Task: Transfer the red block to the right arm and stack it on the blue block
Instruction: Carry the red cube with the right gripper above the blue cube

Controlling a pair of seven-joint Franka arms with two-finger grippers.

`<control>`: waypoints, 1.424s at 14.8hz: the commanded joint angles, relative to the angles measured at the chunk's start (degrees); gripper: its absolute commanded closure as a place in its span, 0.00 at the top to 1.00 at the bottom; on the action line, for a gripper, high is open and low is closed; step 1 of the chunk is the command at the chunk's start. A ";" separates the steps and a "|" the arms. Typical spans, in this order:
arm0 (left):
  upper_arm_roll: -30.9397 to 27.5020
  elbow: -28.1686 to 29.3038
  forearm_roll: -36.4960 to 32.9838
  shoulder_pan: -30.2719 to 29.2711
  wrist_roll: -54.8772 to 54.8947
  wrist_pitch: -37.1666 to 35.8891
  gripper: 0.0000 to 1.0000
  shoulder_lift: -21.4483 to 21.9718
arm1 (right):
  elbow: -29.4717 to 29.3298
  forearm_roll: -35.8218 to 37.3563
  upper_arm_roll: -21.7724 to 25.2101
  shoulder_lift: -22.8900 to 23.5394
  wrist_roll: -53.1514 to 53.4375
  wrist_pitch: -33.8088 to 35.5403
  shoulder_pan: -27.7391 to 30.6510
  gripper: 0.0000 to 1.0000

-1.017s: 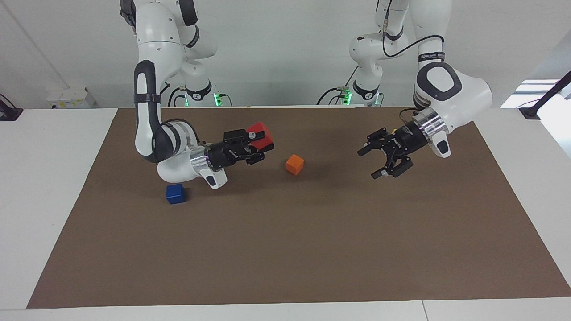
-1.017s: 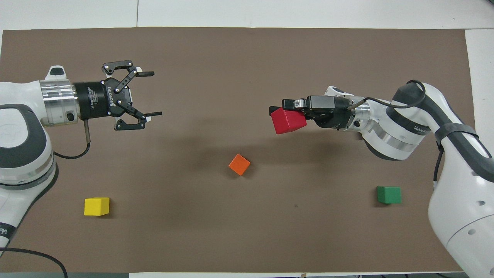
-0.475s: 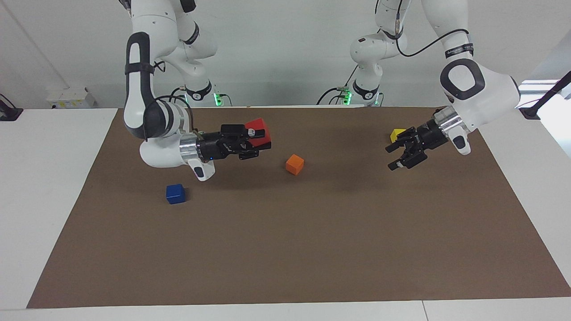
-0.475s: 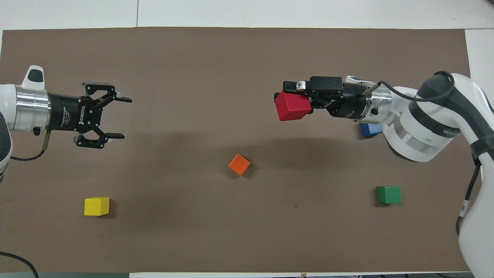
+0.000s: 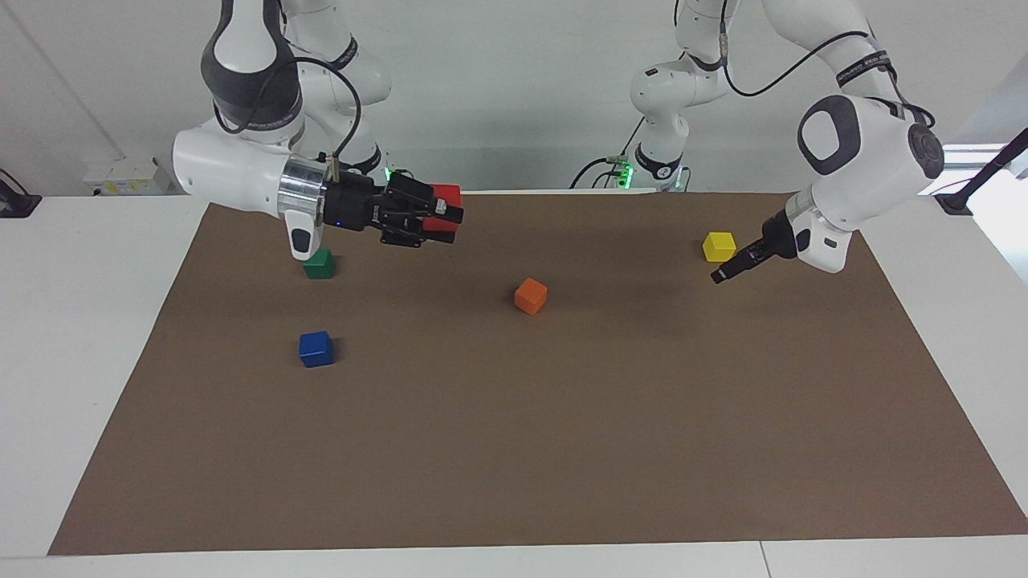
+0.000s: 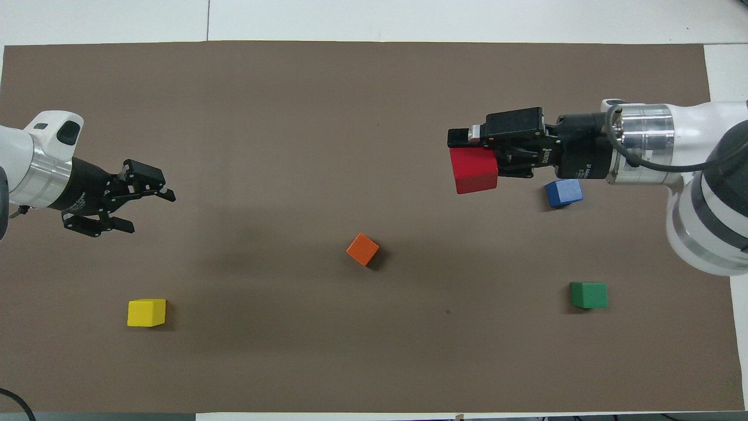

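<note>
Under my claws lies the brown mat [image 5: 562, 449] on the white table [image 5: 72, 337]. On it rest the blue block [image 5: 316, 349], a green cube [image 5: 319, 263], an orange cube [image 5: 531, 295] and a yellow cube [image 5: 719, 246].

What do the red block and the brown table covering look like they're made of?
Red block: hard and smooth, probably painted wood or plastic; crisp edges, slight sheen on its faces. Brown covering: thin matte sheet, perhaps paper or felt; lies flat, shows no glare.
</note>
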State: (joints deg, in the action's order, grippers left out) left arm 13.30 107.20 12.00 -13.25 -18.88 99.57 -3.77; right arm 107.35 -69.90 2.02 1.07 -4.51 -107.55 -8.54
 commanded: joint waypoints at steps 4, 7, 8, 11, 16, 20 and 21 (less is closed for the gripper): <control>0.59 -4.55 -9.19 1.73 7.81 -4.38 1.00 2.71 | -8.89 33.90 -0.35 -0.20 11.36 3.29 0.98 0.00; 0.68 -4.72 -9.54 1.82 8.25 -6.06 1.00 5.35 | -13.56 50.42 -0.17 1.74 11.28 7.87 1.07 0.00; 0.85 -5.24 -9.72 2.08 8.34 -6.14 1.00 5.44 | -14.70 55.44 -0.17 2.44 11.02 8.84 1.15 0.00; -0.02 -7.18 -13.38 3.84 9.56 -6.23 1.00 4.57 | -17.52 66.27 -0.26 5.43 8.30 10.78 0.98 0.00; -11.98 -13.66 -13.24 14.56 11.59 -11.31 1.00 2.38 | -16.30 72.28 -0.26 9.82 4.79 -0.09 0.71 0.00; -12.86 -12.90 -12.79 16.50 11.06 -11.24 1.00 3.25 | -6.66 72.28 -0.26 8.61 0.12 -16.16 1.77 0.00; -12.68 -12.81 -12.79 16.67 11.06 -11.24 1.00 3.25 | -3.40 72.28 -0.26 7.90 -0.06 -20.03 1.86 0.00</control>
State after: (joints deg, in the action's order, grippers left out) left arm 1.84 95.59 -0.64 1.74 -7.85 89.96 0.10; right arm 96.69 1.39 2.18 11.85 -2.95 -120.79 -7.63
